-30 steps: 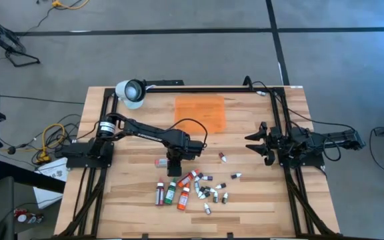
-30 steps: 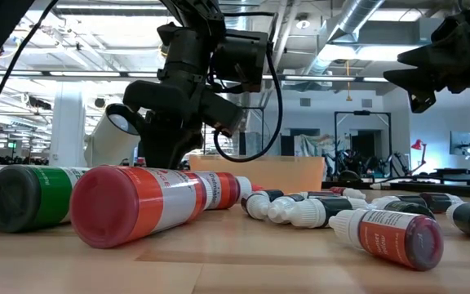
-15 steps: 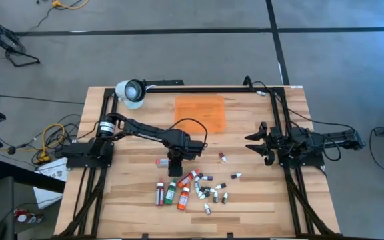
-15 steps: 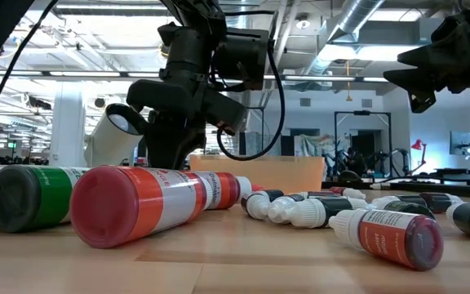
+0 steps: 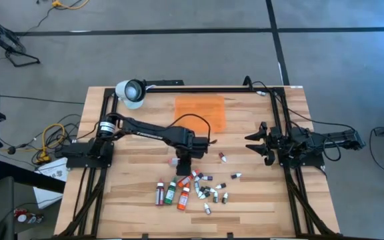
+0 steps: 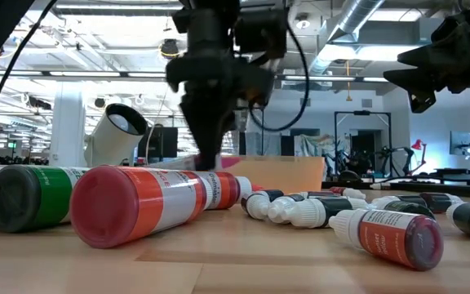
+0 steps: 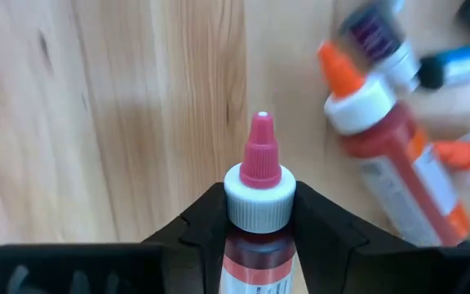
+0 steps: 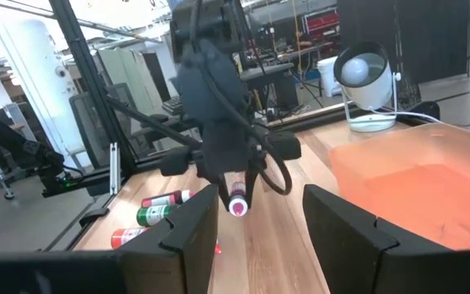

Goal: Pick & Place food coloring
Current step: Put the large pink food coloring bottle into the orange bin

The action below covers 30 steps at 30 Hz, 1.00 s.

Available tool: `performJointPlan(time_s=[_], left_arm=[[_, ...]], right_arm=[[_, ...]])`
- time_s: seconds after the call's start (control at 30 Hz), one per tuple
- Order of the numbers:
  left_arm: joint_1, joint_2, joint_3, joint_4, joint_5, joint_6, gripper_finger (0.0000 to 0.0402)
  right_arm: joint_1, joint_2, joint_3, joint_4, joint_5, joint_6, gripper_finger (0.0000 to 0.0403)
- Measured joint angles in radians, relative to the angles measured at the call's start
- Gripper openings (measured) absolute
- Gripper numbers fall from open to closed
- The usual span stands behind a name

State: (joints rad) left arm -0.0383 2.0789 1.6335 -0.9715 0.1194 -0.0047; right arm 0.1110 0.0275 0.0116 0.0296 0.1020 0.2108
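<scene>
bare table (image 5: 132, 170) left, bottle cluster (image 5: 195, 189) right

Wood table (image 5: 132, 200), black frame rails along its sides. Orange bin at far centre. White lamp (image 5: 131, 91) at far-left corner. Yellow cables (image 5: 49, 141) on floor, left.

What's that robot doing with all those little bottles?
The left end effector is shut on a small bottle with a white cap and a pink tip, held above the wooden table. The other food coloring bottles lie in a pile just beside it. The orange bin farther back has nothing in it. The right end effector is open and waits at the table's right side, holding nothing.
</scene>
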Motion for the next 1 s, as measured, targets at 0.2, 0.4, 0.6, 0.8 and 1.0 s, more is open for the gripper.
performJointPlan(time_s=[0.2,0.4,0.6,0.8,1.0], left_arm=[[0.0,0.0,0.1,0.004,-0.042,0.047,0.012],[0.002,0.0,0.213,0.005,-0.176,0.112,0.0116],[0.023,0.0,0.315,0.018,-0.329,0.156,0.0117],[0.066,0.0,0.39,0.025,-0.364,0.188,0.0116],[0.121,0.0,0.422,0.029,-0.364,0.229,0.0115]], right_arm=[[0.0,0.0,0.0,0.0,0.0,0.0,0.0173],[0.0,0.0,0.0,0.0,0.0,0.0,0.0173],[0.0,0.0,0.0,0.0,0.0,0.0,0.0173],[0.0,0.0,0.0,0.0,0.0,0.0,0.0173],[0.0,0.0,0.0,0.0,-0.002,0.0,0.0173]])
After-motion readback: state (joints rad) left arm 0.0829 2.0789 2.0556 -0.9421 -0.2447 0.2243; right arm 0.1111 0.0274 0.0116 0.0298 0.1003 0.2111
